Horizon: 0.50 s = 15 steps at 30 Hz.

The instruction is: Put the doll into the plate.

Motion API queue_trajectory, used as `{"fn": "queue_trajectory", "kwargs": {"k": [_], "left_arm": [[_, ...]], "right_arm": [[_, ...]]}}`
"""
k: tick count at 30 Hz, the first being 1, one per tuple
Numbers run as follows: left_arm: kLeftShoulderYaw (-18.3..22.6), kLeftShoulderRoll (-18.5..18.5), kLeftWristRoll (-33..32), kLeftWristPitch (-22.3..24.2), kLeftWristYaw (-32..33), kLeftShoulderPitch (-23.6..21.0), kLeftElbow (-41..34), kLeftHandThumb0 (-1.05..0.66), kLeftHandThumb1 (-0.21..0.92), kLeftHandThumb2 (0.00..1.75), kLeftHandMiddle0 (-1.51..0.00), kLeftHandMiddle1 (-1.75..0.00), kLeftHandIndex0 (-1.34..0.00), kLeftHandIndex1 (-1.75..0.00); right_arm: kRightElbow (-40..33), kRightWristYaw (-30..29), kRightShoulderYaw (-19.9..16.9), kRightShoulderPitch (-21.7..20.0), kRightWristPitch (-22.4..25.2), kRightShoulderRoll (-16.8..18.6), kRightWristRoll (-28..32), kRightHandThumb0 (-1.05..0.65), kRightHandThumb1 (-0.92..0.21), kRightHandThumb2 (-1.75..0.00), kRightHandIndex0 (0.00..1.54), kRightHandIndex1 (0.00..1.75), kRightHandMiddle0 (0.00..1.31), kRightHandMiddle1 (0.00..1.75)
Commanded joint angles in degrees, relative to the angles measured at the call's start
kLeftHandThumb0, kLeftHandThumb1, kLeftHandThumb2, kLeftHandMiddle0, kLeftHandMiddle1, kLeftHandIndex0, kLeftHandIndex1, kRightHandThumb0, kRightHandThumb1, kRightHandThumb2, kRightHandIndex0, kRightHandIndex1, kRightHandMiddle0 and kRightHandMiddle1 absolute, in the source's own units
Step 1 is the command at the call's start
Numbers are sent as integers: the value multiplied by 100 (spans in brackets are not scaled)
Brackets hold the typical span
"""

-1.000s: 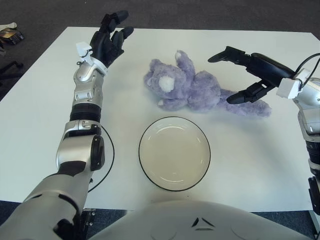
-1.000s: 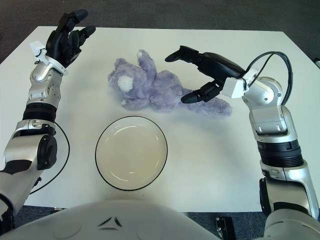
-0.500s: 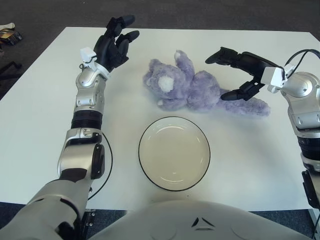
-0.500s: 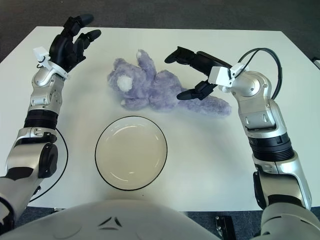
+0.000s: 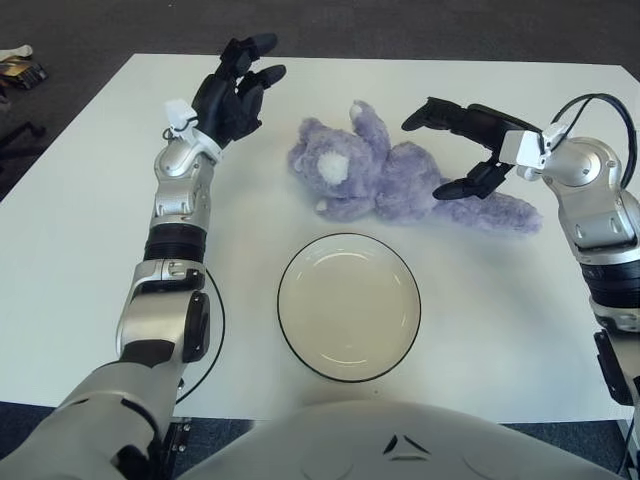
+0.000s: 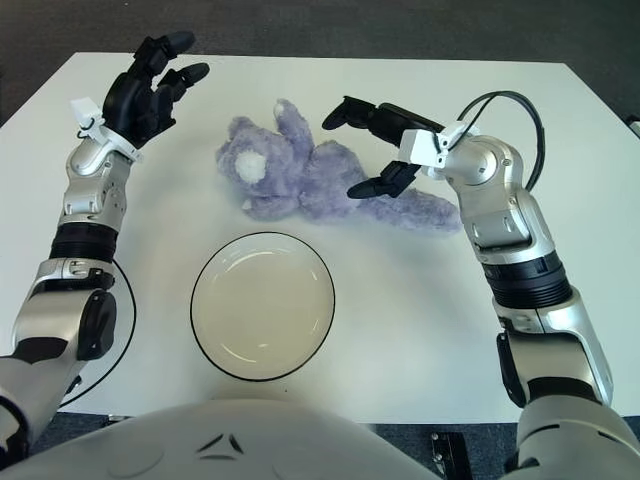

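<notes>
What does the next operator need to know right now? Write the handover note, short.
Left hand: open, raised over the table's far left, beside the doll's head, holding nothing.
Right hand: open, fingers spread above the doll's body, not closed on it.
Doll: purple plush, lying on its side on the white table, just beyond the plate.
Plate: holds nothing, near edge of the table, centre.
Done: the approach only.
Left: grasp the doll, lift it, set it in the plate.

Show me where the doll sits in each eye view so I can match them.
Left eye: doll above centre, right of the middle, beyond the plate.
Right eye: doll above centre, left of the middle.
Shared landmark: the plate, just nearer than the doll.
</notes>
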Motion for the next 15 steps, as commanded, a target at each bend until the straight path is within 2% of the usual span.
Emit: {"fn": "queue_trajectory", "kwargs": {"k": [1, 4, 9, 12, 15], "left_arm": [[-11, 11, -9, -41, -54, 56, -68, -59, 83, 59, -14, -60, 0, -64], [-9, -5, -33, -32, -66, 64, -85, -58, 82, 60, -14, -60, 0, -65], [3, -35, -77, -41, -73, 92, -135, -59, 81, 60, -14, -60, 0, -70], [12, -43, -91, -49, -84, 106, -155, -59, 81, 60, -14, -60, 0, -71], [18, -52, -94, -51, -85, 121, -180, -58, 80, 61, -14, -60, 0, -74]], "right_arm": [[182, 122, 173, -307, -35, 8, -136, -79, -42, -74, 14, 2, 0, 84], [332, 126, 221, -368, -69, 50, -166, -81, -44, -72, 12, 1, 0, 81], [490, 226, 286, -460, 275, 178, -110, -79, -41, -72, 7, 0, 0, 81], [475, 253, 393, -538, 572, 235, -244, -76, -39, -74, 6, 0, 0, 82], [559, 243, 519, -633, 667, 287, -378, -75, -37, -77, 4, 0, 0, 82]]}}
